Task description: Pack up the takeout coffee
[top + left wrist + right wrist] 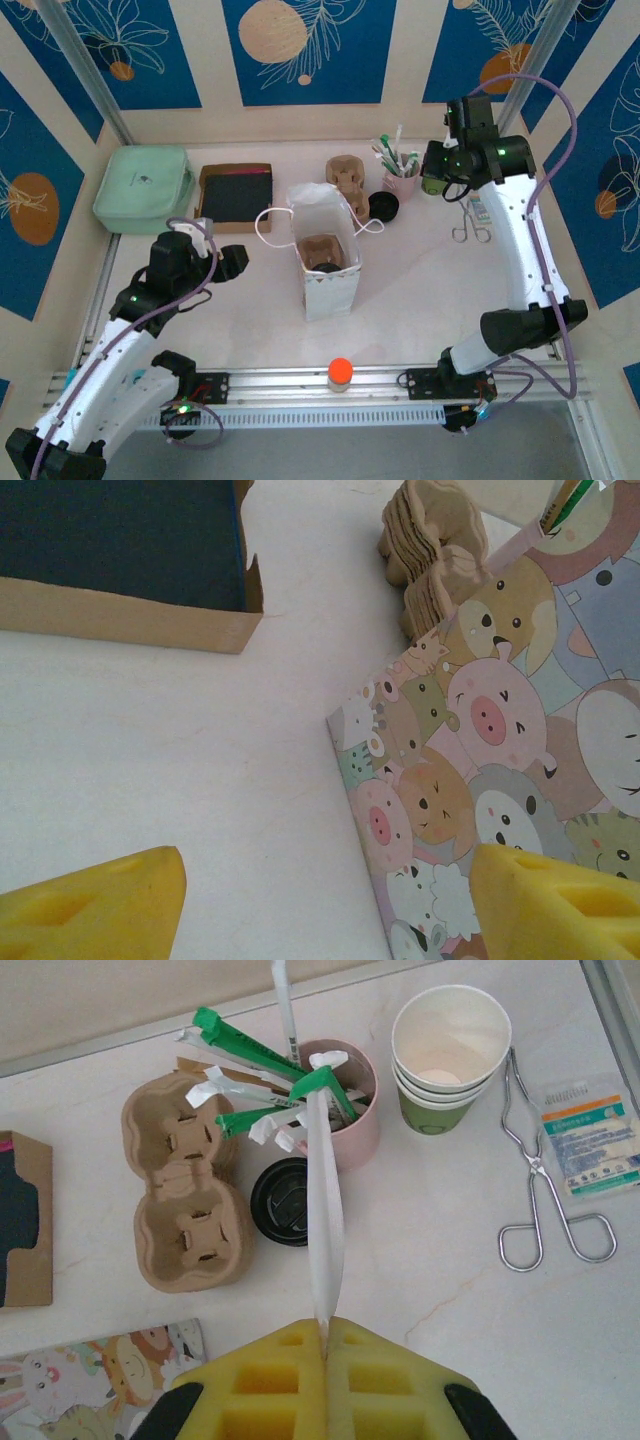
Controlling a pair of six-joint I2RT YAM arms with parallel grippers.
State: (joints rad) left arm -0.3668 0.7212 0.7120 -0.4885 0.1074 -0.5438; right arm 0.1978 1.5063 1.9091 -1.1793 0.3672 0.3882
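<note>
A white cartoon-printed paper bag [325,255] stands open mid-table. Inside it sits a brown carrier with a round black lid [324,267] in it, which I take for the takeout coffee; the cup body is hidden. My left gripper [238,262] [330,905] hovers open just left of the bag [480,740], holding nothing. My right gripper [440,165] [327,1325] is shut on a white paper-wrapped straw [325,1210] with a green end, pinched at its upper tip over the pink straw cup [345,1110].
A stack of brown carriers [190,1190], a loose black lid [290,1200], stacked lidless cups [450,1050], metal tongs [545,1180] and a packet [590,1140] lie at the back right. A mint case [145,187] and cardboard box [235,195] sit back left.
</note>
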